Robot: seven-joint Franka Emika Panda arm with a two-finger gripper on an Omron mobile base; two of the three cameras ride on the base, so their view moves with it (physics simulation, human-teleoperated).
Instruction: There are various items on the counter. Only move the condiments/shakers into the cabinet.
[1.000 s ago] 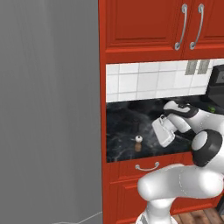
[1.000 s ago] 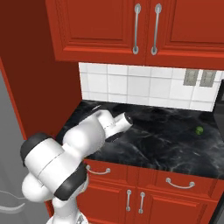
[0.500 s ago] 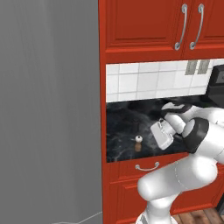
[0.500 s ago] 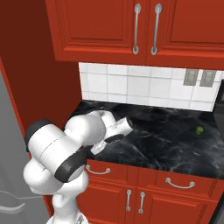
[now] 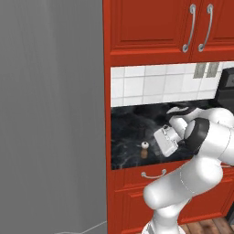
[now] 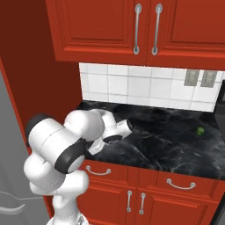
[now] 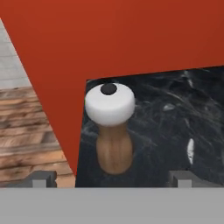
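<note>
Gripper (image 7: 109,178) stood open, jaws wide apart, nothing held; brown shaker (image 7: 111,127) upright ahead of fingertips, near counter (image 7: 175,118) edge.

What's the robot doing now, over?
Jaws open, gripper empty, aimed at brown wooden shaker with white ball top. Shaker upright near the black marble counter corner. Nothing between them.

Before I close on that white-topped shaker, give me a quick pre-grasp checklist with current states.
1. Gripper open: ok, fingertips stand wide apart.
2. Shaker between the fingertips: not yet, still ahead of them, centred in the hand view.
3. Shaker upright on the counter: ok, near the counter's front left corner.
4. Fingers level with the wooden body: cannot tell, only the tips show.
5. Cabinet doors open for placing: not ok, both upper doors look shut.
6. Green item out of the way: ok, far along the counter.
</note>
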